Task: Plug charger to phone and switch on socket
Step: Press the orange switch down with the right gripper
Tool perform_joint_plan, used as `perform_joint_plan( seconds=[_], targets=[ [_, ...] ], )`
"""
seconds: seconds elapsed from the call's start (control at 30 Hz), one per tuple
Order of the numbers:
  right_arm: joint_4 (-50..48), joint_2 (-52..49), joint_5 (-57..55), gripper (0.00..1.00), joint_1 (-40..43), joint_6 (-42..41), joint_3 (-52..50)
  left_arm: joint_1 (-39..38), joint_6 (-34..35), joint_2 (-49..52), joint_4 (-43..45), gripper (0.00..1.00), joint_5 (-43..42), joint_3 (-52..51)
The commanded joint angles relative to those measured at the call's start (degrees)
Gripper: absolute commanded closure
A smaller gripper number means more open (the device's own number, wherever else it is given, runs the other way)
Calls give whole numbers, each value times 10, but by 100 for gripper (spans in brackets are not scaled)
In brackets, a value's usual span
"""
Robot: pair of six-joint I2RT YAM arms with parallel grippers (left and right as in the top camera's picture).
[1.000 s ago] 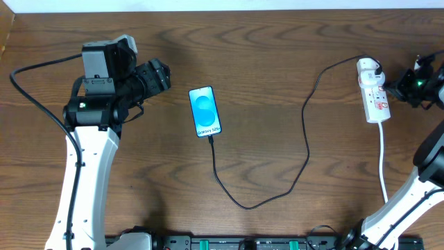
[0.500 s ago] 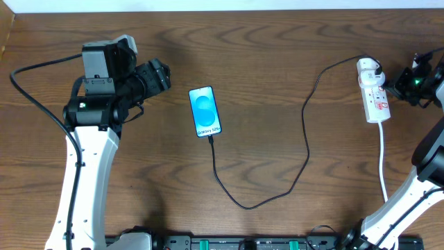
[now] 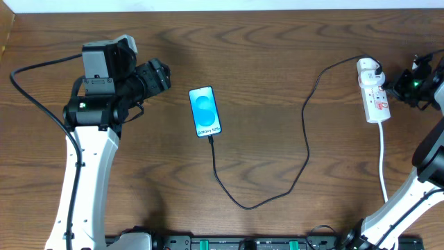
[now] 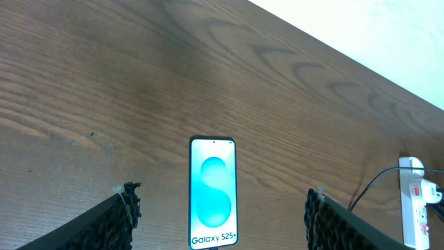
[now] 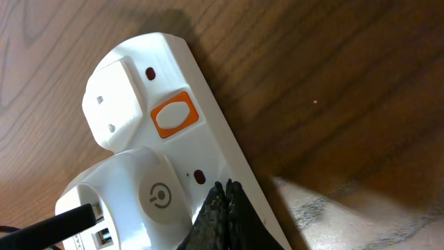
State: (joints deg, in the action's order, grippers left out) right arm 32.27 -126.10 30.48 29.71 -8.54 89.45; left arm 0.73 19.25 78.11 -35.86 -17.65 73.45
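Note:
The phone point(image 3: 205, 111) lies flat mid-table with its blue-cyan screen lit, also in the left wrist view point(image 4: 213, 192). The charger cable point(image 3: 305, 139) runs from the phone's near end in a loop to the white adapter point(image 3: 368, 68) plugged into the socket strip point(image 3: 376, 97) at the right. My left gripper point(image 4: 218, 215) is open, above the table left of the phone. My right gripper point(image 5: 225, 191) is shut, its tips on the strip point(image 5: 208, 149) just below an orange switch point(image 5: 173, 116).
The strip's white lead point(image 3: 383, 160) runs toward the front edge. The left arm's thick black cable point(image 3: 31, 90) loops at the far left. The table's far edge meets a white surface point(image 4: 388, 35).

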Motion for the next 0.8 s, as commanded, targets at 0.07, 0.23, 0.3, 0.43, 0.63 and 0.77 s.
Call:
perform_joint_plan(
  seconds=[0.07,0.23,0.3,0.43,0.63,0.77],
  targets=[
    [25,-7,-1,99,-12,5,-21,2,-6,-4,-1,23,4,14],
    [38,-7,-3,99,-24,5,-21,2,-6,-4,-1,23,4,14],
    [42,-7,-8,99,-28,5,-21,2,-6,-4,-1,23,4,14],
    [50,-7,-30,99,-39,5,-21,2,-6,-4,-1,23,4,14],
    [59,-7,-53,99,-55,5,-21,2,-6,-4,-1,23,4,14],
    [60,-7,-64,99,-63,17,-21,2,-6,-4,-1,23,4,14]
  ],
)
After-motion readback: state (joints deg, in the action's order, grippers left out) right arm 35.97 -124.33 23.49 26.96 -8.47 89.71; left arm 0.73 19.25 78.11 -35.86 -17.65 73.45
